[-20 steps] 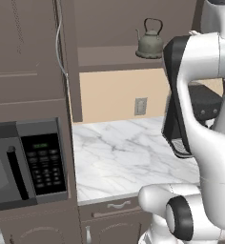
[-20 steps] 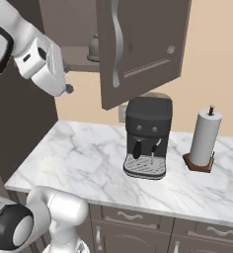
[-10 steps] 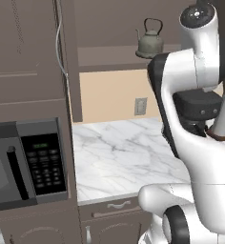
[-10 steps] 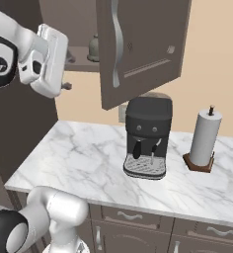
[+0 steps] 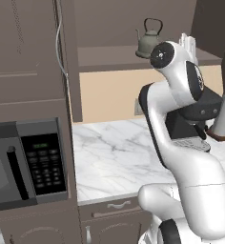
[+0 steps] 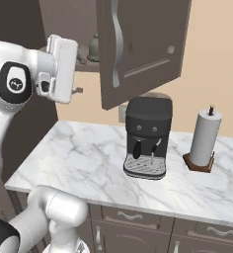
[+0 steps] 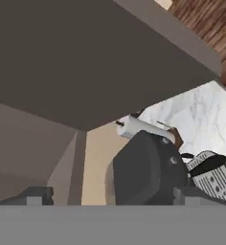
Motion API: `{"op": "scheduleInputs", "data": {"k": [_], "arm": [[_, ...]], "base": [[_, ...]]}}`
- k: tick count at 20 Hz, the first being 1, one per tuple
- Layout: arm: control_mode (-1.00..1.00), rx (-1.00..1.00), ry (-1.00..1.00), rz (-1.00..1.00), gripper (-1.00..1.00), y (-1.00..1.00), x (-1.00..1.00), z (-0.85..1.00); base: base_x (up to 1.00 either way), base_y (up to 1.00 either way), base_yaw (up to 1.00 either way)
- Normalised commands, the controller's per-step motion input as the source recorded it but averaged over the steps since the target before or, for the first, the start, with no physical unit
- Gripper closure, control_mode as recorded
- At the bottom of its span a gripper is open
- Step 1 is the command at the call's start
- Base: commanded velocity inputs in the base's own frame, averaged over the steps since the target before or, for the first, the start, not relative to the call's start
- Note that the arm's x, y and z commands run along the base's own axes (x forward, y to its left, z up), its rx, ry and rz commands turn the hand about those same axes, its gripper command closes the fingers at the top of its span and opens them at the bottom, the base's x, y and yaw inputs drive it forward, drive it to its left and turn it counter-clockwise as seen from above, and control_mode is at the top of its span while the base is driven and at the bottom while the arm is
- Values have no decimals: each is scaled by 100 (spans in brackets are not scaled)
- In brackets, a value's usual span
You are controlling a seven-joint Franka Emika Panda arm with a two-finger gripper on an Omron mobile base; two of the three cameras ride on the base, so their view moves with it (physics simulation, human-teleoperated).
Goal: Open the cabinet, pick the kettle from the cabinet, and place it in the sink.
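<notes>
Left base view showed the kettle (image 5: 148, 39) standing upright on the floor of the open cabinet (image 5: 133, 56), near the front edge of that shelf, its black loop handle arching over the lid. Against that same shelf edge, the hand (image 5: 187, 44) had risen to about shelf height and sat just to the right of the kettle and a little in front of it, so the kettle lay ahead and to the left of it. In the right base view the hand (image 6: 62, 68) stood in front of the shelf with the kettle (image 6: 93, 48) beyond it, beside the swung-out door (image 6: 138, 47). The gripper (image 7: 110, 196) had its fingertips set wide apart with nothing between them, looking past the open door's inner face at the coffee machine (image 7: 148, 170). Judged from this, the reach had to go up and inward toward the kettle.
</notes>
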Motion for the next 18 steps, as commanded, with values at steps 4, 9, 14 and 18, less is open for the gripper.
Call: {"op": "scheduleInputs", "data": {"k": [4, 9, 14, 18], "arm": [[-100, 0, -3, -33, -100, -19, 35, 1], [-100, 0, 0, -31, -100, -23, 32, 6], [-100, 0, -4, -22, -100, -34, 25, 2], [-100, 1, -13, -15, -100, -45, 11, 0]], "base": [[0, 0, 0], [0, 0, 0], [0, 0, 0], [0, 0, 0]]}}
